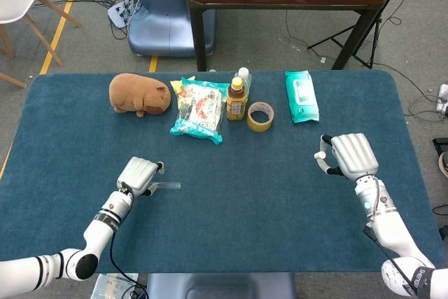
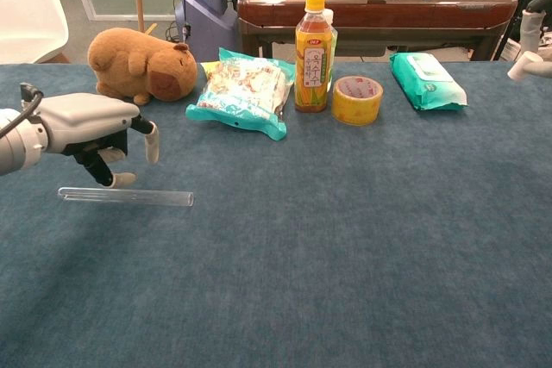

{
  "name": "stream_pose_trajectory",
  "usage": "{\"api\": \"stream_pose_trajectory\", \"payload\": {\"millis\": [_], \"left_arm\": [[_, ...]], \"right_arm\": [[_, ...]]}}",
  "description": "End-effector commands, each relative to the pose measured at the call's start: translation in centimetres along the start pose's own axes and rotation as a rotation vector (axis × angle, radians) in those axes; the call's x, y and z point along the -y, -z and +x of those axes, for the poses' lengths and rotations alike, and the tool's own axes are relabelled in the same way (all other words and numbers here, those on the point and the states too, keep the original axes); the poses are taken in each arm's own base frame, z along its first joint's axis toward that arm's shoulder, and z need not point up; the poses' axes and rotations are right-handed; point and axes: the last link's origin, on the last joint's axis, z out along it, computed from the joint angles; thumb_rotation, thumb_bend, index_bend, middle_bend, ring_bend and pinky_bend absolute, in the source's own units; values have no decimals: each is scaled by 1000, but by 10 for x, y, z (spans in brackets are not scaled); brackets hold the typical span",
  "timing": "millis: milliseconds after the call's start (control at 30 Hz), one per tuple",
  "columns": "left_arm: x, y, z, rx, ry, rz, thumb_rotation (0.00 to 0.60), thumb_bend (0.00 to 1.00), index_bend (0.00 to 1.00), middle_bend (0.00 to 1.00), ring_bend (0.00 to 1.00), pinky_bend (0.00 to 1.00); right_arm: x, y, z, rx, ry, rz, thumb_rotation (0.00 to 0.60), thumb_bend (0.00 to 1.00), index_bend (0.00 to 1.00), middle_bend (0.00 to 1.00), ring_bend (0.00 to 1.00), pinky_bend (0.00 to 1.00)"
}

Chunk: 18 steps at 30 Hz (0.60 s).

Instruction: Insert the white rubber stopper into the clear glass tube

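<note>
The blue-carpeted table (image 1: 231,222) carries everything. At its 12 o'clock edge runs a row: a brown capybara plush toy (image 1: 139,94) toward 10 o'clock, a teal snack bag (image 1: 199,110) printed in colours too small to read, a yellow-capped drink bottle (image 2: 314,39) whose orange label bears Korean lettering that cannot be made out, a roll of yellow tape (image 2: 357,99) lying flat, and a green wet-wipe pack (image 1: 301,95) toward 1 o'clock with print too fine to read.

The left hand (image 1: 139,175) sits palm down at about 8 o'clock on the table, over the left stretch of the clear glass tube (image 2: 126,196). In the chest view its fingers (image 2: 152,141) hang downward, curled loosely and a little apart, with one pale fingertip just above or touching the tube; whether contact is made cannot be told. It holds nothing.

The right hand (image 1: 351,155) hovers at about 3 o'clock, palm down, fingers bent under; only the tips of its thumb and a finger show at the chest view's edge. Whether the white rubber stopper is in it cannot be told.

The tube lies flat on the cloth, long, thin, transparent, running left to right, its open end to the right.
</note>
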Motion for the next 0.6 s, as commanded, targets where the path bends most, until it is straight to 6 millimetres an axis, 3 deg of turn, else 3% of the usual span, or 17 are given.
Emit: {"api": "stream_pose_trajectory", "payload": {"millis": [33,600], "left_arm": [[-2,-2,-5,-4,2,20,600,296,406,964,1000,983],[6,-3,-27,30,-44,91,600,251,441,971,1000,993]], "right_arm": [[-1,0,-2,6,-1,-2,582,420,634,1000,1000,1000],[-7,1,-7,25,-18,-13,583,420,640,1000,1000,1000]]}}
